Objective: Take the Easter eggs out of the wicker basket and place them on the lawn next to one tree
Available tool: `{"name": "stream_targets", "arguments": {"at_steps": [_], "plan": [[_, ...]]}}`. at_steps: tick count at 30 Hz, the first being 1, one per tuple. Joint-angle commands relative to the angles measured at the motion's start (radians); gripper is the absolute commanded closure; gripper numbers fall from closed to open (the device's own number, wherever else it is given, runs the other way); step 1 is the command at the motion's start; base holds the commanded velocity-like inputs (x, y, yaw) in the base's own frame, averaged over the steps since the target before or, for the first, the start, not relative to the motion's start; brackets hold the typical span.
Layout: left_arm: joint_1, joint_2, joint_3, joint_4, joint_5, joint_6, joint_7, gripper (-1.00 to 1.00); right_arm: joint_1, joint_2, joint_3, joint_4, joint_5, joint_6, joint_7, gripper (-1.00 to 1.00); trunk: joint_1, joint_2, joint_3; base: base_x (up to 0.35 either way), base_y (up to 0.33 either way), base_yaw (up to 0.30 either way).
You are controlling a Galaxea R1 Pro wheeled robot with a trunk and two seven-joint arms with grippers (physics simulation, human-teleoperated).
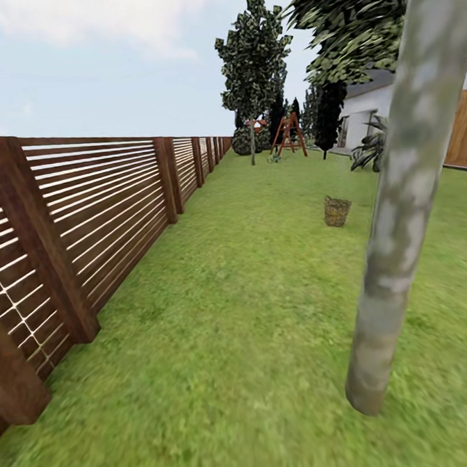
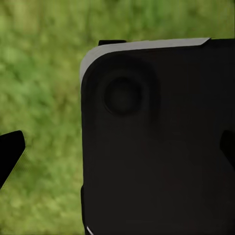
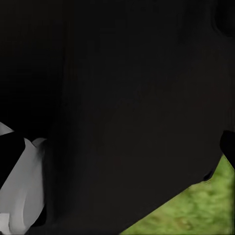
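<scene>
The wicker basket (image 1: 337,211) stands small and far off on the lawn (image 1: 239,317), right of centre in the head view. The Easter eggs are hidden from this distance. A tree with a pale grey-brown trunk (image 1: 398,201) rises close by at the right, leaning across the picture, with the basket just left of it and well behind. In the left wrist view my left gripper (image 2: 117,152) is open, its dark fingertips (image 2: 11,152) spread wide before a dark robot panel over grass. My right gripper (image 3: 117,149) is likewise open against a dark panel.
A brown slatted fence (image 1: 86,223) runs along the left side into the distance. Far back stand another leafy tree (image 1: 249,65), a dark conifer (image 1: 331,115), a red frame (image 1: 289,135), a white house (image 1: 371,109) and a spiky plant (image 1: 370,151).
</scene>
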Motion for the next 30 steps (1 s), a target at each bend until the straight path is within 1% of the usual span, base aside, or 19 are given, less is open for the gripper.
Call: {"name": "stream_targets", "arguments": {"at_steps": [1,4,13,21,26,30], "plan": [[0.000,0.000,0.000,0.000,0.000,-0.002,-0.001,-1.00,0.000,0.000,0.000,0.000,0.006,-0.001,0.000,-1.00,0.000,0.000,-0.001,0.206,0.265,0.264],[0.000,0.001,0.000,-0.001,0.000,-0.004,-0.001,-1.00,0.000,0.001,0.000,0.000,0.016,-0.001,-0.001,-1.00,0.000,0.000,-0.002,0.212,0.274,0.267],[0.005,0.001,0.000,0.000,0.000,-0.006,-0.001,-1.00,0.000,0.001,-0.003,0.000,0.021,-0.002,-0.001,-1.00,0.000,0.000,-0.006,0.217,0.280,0.237],[0.008,0.001,0.000,0.000,-0.001,-0.006,-0.001,-1.00,0.000,-0.004,-0.008,0.000,0.019,-0.004,0.000,-1.00,0.000,0.000,-0.007,0.263,0.229,0.047],[0.007,0.001,-0.001,-0.001,-0.001,-0.006,-0.001,-1.00,0.000,-0.005,-0.009,0.000,0.016,-0.040,-0.001,-1.00,0.000,0.000,-0.007,0.303,0.164,-0.005],[0.007,0.002,-0.002,-0.001,0.000,-0.006,-0.001,-1.00,0.000,-0.003,-0.009,-0.003,0.015,-0.053,-0.001,-1.00,0.000,0.000,-0.007,0.312,0.143,-0.128]]}}
